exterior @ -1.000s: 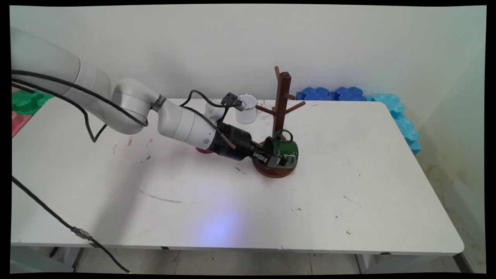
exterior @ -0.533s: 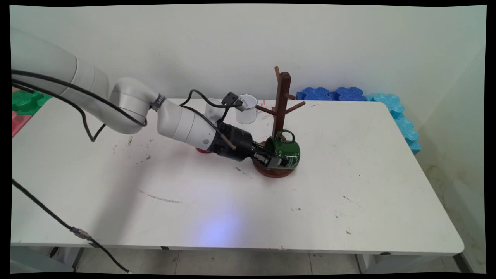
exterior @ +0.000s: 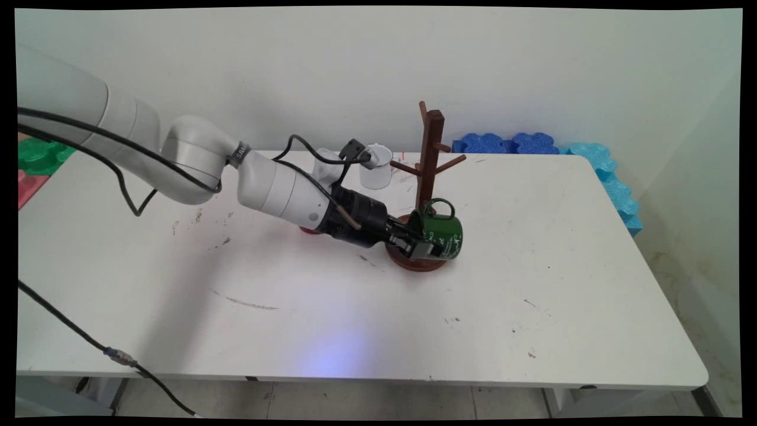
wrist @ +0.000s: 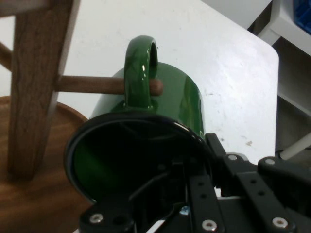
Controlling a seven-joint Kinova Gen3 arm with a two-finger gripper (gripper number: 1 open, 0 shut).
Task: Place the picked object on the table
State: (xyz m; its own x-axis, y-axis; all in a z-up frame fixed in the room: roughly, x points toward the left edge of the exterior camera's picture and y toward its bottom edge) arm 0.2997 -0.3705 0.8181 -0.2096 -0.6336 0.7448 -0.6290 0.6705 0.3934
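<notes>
My gripper (exterior: 427,245) is shut on the rim of a green mug (exterior: 440,235), one finger inside it and one outside. The mug lies on its side, mouth toward the arm, just above the round base (exterior: 414,263) of a dark wooden mug tree (exterior: 430,155). In the hand view the green mug (wrist: 165,104) fills the middle, and its handle (wrist: 141,68) is threaded over a low peg (wrist: 92,85) of the tree's post (wrist: 36,82). The fingers (wrist: 201,194) clamp the mug's rim at the lower right.
A white mug (exterior: 377,166) stands behind the arm near the table's far edge. A red object (exterior: 310,229) shows partly under the wrist. Blue foam blocks (exterior: 508,143) line the far right edge, green and red ones (exterior: 35,160) the far left.
The mug, held in the gripper, has shifted slightly right and a little up along the low peg; the arm followed.
</notes>
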